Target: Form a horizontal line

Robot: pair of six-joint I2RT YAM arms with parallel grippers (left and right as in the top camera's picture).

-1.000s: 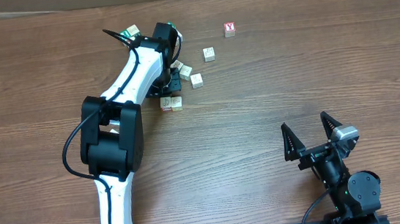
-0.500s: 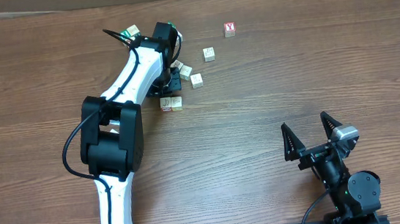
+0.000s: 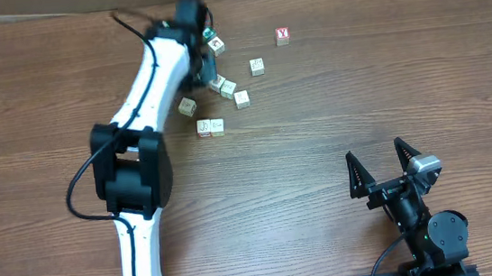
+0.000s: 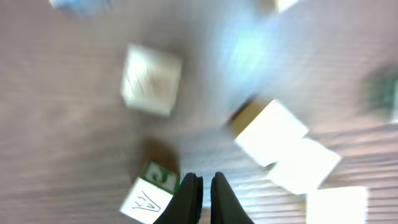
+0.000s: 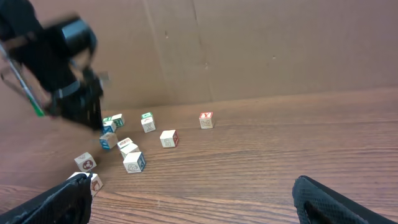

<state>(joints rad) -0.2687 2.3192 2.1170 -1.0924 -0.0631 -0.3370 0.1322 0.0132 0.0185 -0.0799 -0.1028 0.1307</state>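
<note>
Two pale cubes lie side by side and touching, a short horizontal line on the table. More pale cubes lie loose just beyond: one to the left and three in a slanting cluster. My left gripper hangs above them, shut and empty. In the blurred left wrist view its fingertips meet beside a cube with a green J face. My right gripper stands open and empty at the near right, far from the cubes. The right wrist view shows its fingers spread wide.
A cube with a red Y sits alone at the far right, and another pale cube lies between it and the cluster. A teal-faced cube rests near the left wrist. A cardboard wall backs the table.
The left arm has lifted and swung toward the far edge, uncovering the cube left of the cluster. The right arm has not moved.
</note>
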